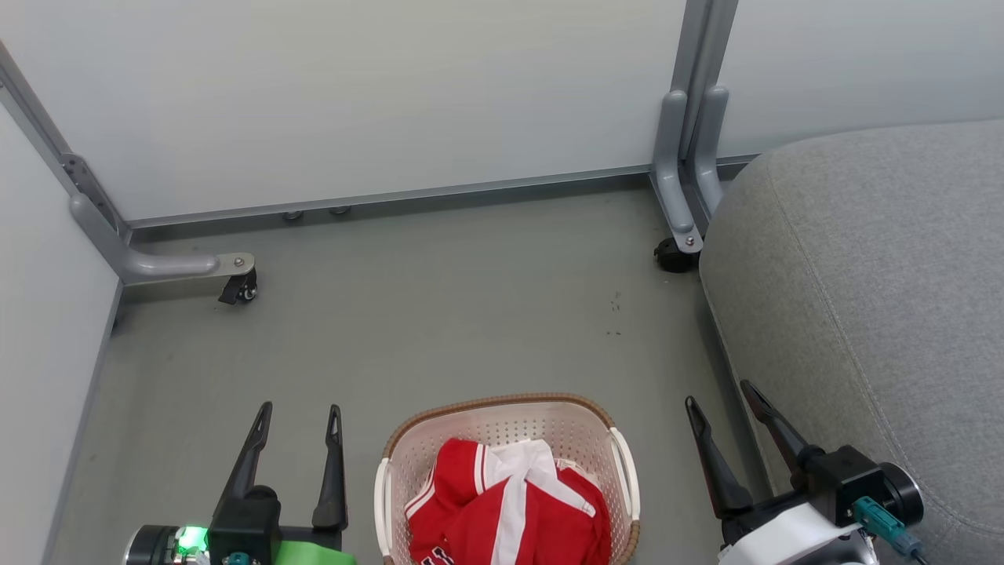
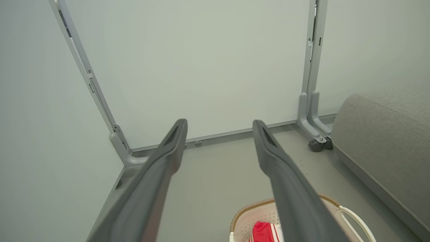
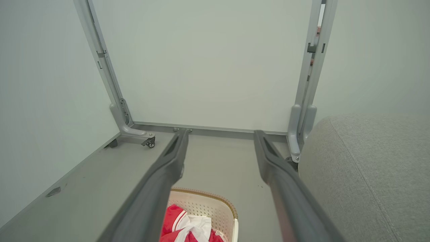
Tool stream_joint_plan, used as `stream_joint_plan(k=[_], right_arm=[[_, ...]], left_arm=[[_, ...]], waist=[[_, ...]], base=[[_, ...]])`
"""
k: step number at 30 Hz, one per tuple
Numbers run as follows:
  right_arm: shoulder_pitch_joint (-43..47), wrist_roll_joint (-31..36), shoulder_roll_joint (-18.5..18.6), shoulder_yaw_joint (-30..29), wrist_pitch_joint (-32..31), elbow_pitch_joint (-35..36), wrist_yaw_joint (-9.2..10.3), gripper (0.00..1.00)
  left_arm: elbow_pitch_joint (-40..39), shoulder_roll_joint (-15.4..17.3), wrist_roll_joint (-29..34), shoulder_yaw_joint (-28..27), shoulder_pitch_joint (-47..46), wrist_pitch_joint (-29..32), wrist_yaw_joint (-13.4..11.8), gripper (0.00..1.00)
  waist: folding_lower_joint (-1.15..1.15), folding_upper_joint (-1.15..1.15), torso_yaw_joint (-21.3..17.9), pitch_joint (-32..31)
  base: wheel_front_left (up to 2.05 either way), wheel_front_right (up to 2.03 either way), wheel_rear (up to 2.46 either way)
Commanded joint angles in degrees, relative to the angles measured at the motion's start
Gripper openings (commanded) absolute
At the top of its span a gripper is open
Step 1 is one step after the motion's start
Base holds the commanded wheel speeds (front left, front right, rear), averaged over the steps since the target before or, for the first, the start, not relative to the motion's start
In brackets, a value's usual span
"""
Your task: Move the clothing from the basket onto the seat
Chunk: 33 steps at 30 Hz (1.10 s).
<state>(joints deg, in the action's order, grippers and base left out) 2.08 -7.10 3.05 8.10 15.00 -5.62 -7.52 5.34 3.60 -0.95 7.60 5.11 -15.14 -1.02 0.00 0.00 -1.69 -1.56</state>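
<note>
seat (image 1: 863, 298): big grey upholstered cushion, just right of the right tool (image 1: 718, 392), its rounded corner ahead of the fingertips. basket (image 1: 502, 412): cream, perforated, brown woven rim, on the floor (image 1: 439, 314) between the two tools, set back from their tips toward the wrists. clothing (image 1: 510, 510): red with white stripes, crumpled inside the basket, none on the seat yet. judged light, limp and not fragile; likely to drape, and one piece may drag the other out. a pinch on the raised fold by the white band on top looks best, deep enough that the cloth does not slip. left tool (image 1: 300, 408): fingers apart, empty, pointing forward over bare floor, basket just to its right. right tool: fingers apart, empty, canted slightly away from the seat, basket just to its left. neither touches anything.
</note>
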Motion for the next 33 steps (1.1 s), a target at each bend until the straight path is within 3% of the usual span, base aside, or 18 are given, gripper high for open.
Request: stream_joint_plan(k=[1, 12, 22, 33], right_arm=[[0.6, -0.2, 0.1, 0.0, 0.3, 0.0, 0.06, 1.00], [-0.8, 0.0, 0.2, -0.4, 0.3, 0.6, 0.06, 1.00], [-7.4, 0.2, 0.9, -1.8, 0.2, 2.9, 0.07, 1.00], [-13.5, 0.0, 3.0, -4.6, 0.2, 5.1, 0.07, 1.00]], left_arm=[[0.1, -0.1, 0.1, -0.2, 0.5, 0.0, 0.2, 1.00], [1.5, -0.3, 0.3, 0.8, -1.2, 0.0, 1.0, 1.00], [4.2, 0.4, 1.9, 4.1, -10.1, 0.0, 3.5, 1.00], [15.8, 2.4, 3.4, 13.1, -24.8, 0.0, 7.4, 1.00]], waist=[[0.00, 0.00, 0.0, 0.1], [0.00, 0.00, 0.0, 4.0], [0.00, 0.00, 0.3, 17.0], [0.00, 0.00, 1.3, 30.2]], base=[[0.00, 0.00, 0.00], [0.00, 0.00, 0.00], [0.00, 0.00, 0.00], [0.00, 0.00, 0.00]])
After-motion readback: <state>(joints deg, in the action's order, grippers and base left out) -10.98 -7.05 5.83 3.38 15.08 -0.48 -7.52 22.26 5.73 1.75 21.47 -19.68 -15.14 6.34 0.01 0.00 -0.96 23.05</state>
